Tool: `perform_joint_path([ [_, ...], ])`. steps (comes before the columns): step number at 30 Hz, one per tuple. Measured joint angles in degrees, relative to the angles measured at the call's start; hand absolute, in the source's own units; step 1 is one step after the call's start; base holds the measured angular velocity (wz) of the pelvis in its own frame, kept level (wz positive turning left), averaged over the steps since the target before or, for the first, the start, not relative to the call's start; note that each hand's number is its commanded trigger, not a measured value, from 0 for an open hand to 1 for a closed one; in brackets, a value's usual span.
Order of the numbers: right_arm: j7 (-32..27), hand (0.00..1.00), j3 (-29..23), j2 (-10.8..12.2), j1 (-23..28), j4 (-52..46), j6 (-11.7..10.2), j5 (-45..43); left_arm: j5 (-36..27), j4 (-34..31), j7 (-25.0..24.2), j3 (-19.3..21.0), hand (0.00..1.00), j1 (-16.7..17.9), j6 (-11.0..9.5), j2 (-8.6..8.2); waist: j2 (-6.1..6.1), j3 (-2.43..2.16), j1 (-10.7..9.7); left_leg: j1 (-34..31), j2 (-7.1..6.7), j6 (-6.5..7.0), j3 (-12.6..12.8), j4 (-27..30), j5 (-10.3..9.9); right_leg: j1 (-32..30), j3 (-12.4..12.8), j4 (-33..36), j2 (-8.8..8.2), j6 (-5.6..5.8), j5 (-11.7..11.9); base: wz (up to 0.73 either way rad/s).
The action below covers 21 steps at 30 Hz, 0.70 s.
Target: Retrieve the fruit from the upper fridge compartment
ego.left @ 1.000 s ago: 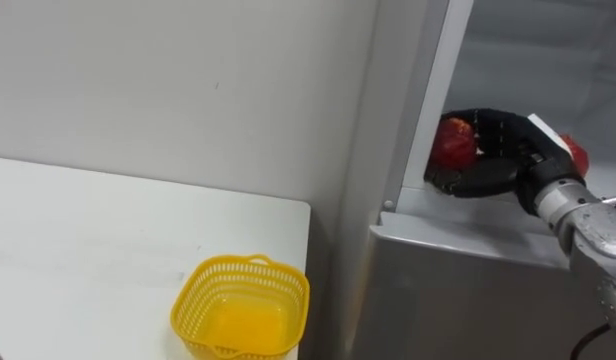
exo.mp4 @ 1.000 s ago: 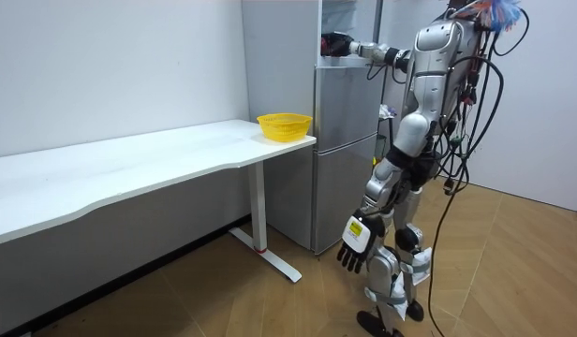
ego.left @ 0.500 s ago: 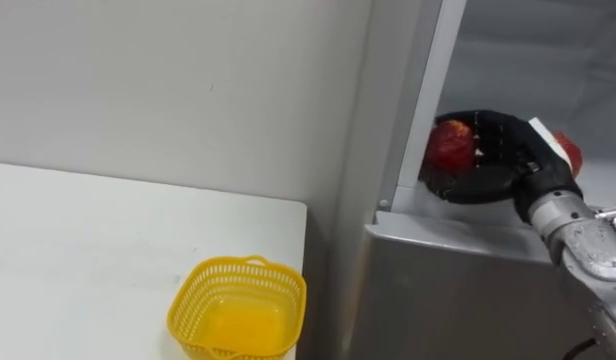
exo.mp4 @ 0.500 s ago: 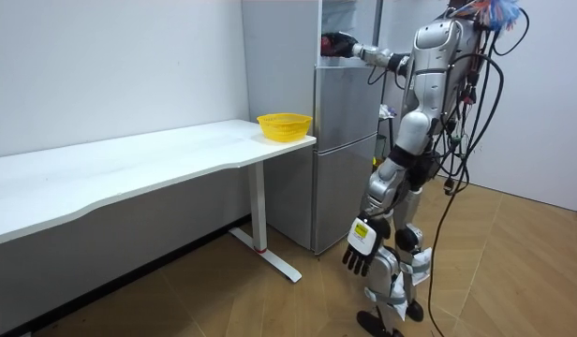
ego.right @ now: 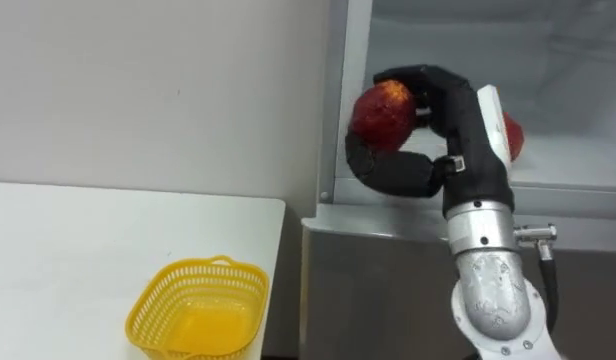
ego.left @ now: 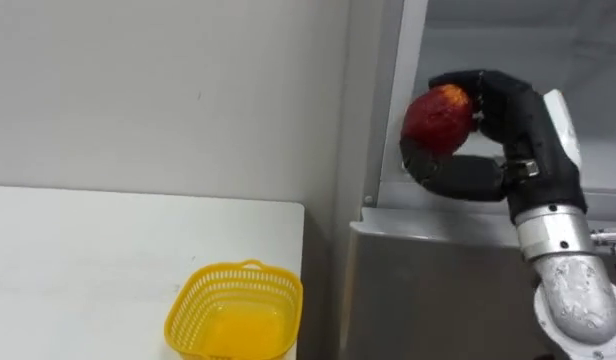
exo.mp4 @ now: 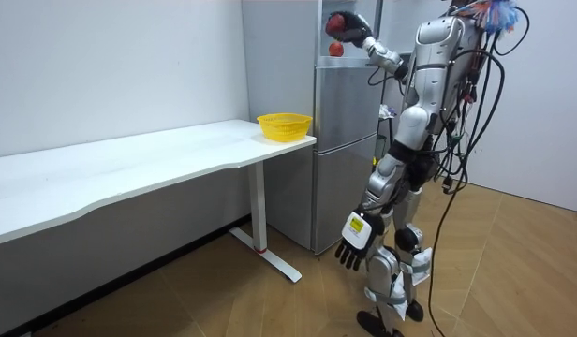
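Left eye view: hand (ego.left: 520,125) grips fruit (ego.left: 438,115).

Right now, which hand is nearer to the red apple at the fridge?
Right. The right hand is curled round the red apple at the open upper fridge; the left hand hangs low by the robot's thigh, far below it.

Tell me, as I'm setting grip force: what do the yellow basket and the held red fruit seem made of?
Yellow basket: probably moulded plastic, glossy, judging by its even open lattice wall. Red fruit in the right hand: smooth skin mottled red and orange; real or a plastic replica, I cannot tell.
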Motion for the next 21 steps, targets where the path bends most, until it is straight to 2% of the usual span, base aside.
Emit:
perform_joint_path([
  [3,-2.0,1.0,0.2,0.0,0.1,-3.2,-2.2,-2.8,-0.1,0.8,0.1,0.0,0.0,-0.1,-0.3,-0.01,0.01,0.12,0.0,-0.1,0.07,0.0,0.0,-0.1,0.0,0.0,0.3,0.0,0.23,0.0,0.0,0.0],
  [9,-5.0,1.0,0.4,0.0,0.2,-7.8,-4.6,-8.8,-1.1,1.5,-0.2,-1.2,0.0,-0.8,-0.6,-0.05,0.03,0.18,0.1,-0.2,0.12,-0.02,-0.1,-0.4,0.0,-0.1,0.4,0.0,0.31,0.0,0.0,0.0],
  [14,-5.4,1.0,2.0,0.3,0.3,-11.2,-5.0,-14.5,-1.0,1.5,-0.2,-1.2,0.0,-1.3,-1.1,-0.04,0.14,0.23,0.3,-0.2,0.14,-0.02,-0.1,-0.4,0.0,-0.2,0.1,0.0,0.32,0.0,0.0,0.0],
  [17,-5.2,1.0,4.1,1.8,0.6,-12.5,-5.8,-18.5,-1.0,1.4,-0.1,-1.3,0.0,-1.4,-1.3,-0.04,0.16,0.22,0.2,-0.1,0.17,-0.02,0.0,-0.6,0.0,-0.2,0.1,0.0,0.36,0.0,0.0,0.0],
  [21,-2.5,1.0,7.2,1.9,1.0,-13.7,-6.1,-21.6,-0.9,1.5,-0.1,-1.3,0.0,-1.3,-1.5,-0.04,0.11,0.19,0.4,-0.1,0.13,-0.02,-0.1,-0.8,0.0,-0.2,0.1,0.0,0.33,0.0,0.0,0.0],
])
